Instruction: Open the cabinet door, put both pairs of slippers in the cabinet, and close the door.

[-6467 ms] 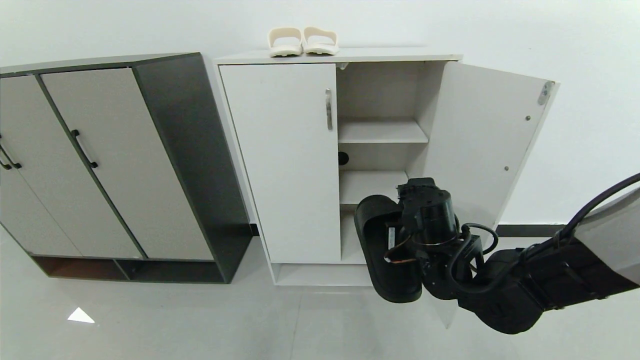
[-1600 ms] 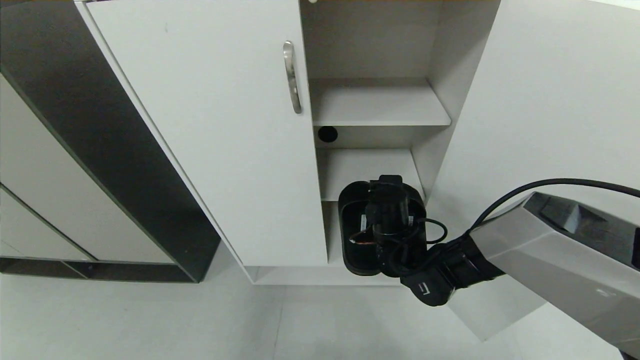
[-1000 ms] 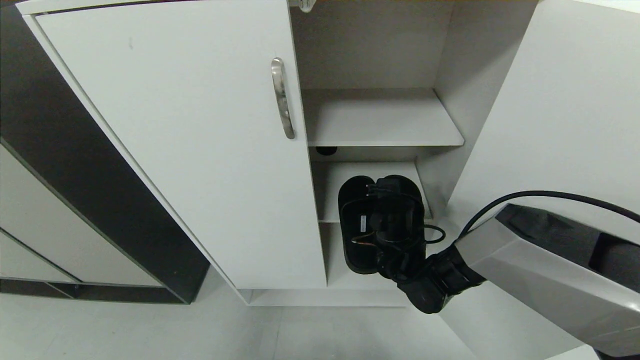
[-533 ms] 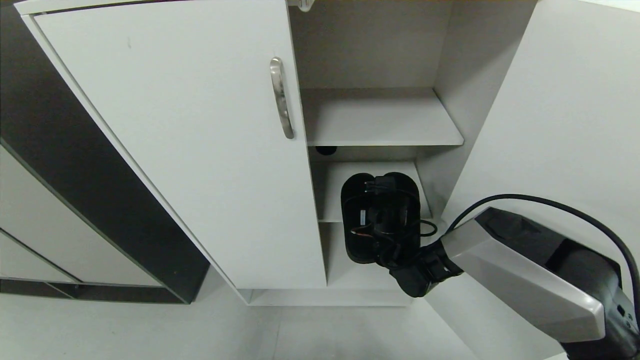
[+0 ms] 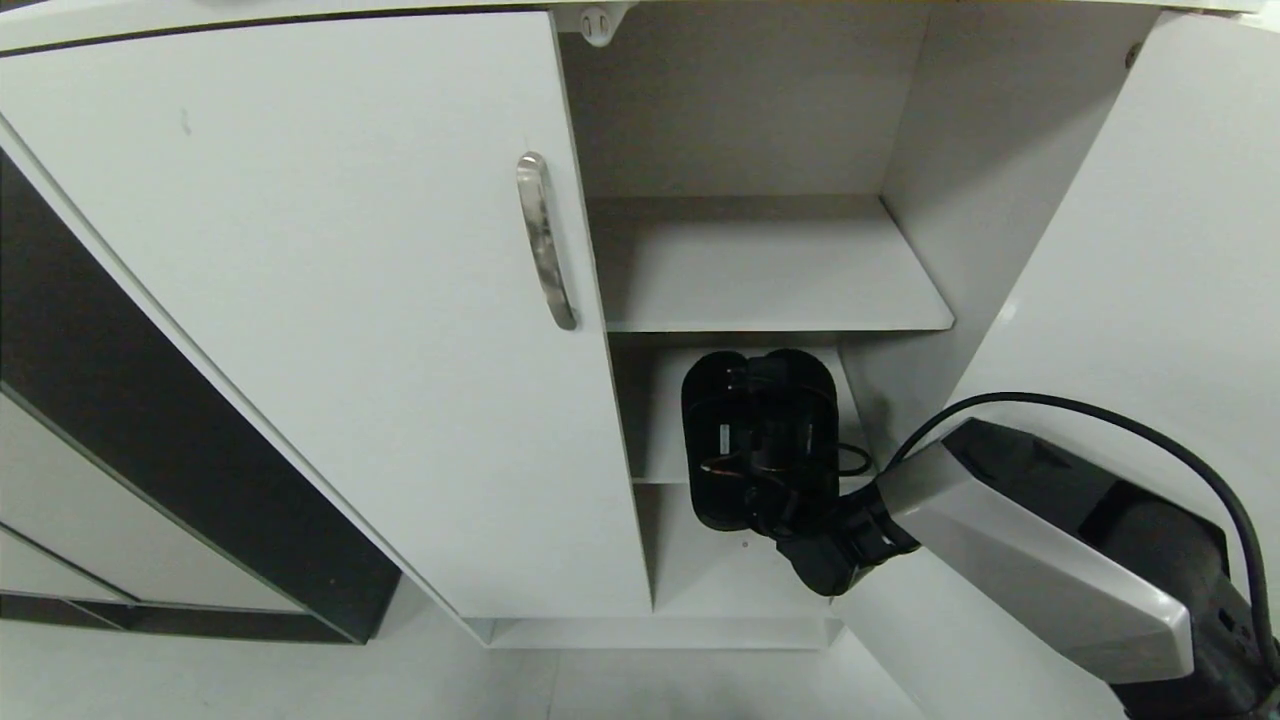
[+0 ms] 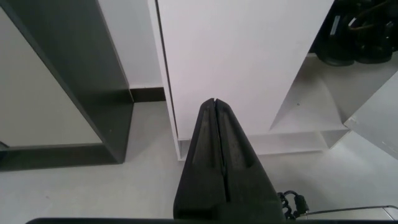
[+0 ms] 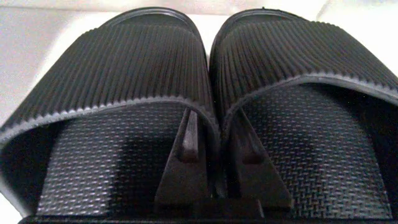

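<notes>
The left end effector (image 6: 214, 109) is clenched and empty, pointing toward the cabinet. The right end effector (image 5: 765, 440) is stretched into the cabinet, grasping both black slippers (image 5: 712, 400) over the second shelf (image 5: 655, 420). The closed door (image 5: 300, 300) is just left of it, the side wall (image 5: 870, 400) near on its right, and the upper shelf (image 5: 770, 270) close above.

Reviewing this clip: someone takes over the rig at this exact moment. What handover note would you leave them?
Right gripper: shut on the black slippers, pinching their two inner edges together. The pair is partway over the lower shelf, with the heels past its front edge.
Left gripper: shut, holding nothing, in front of the closed left door.
Done: right door is open.
To do: push the black pair fully in and release it, shelve the second pair, then close the door.
</notes>
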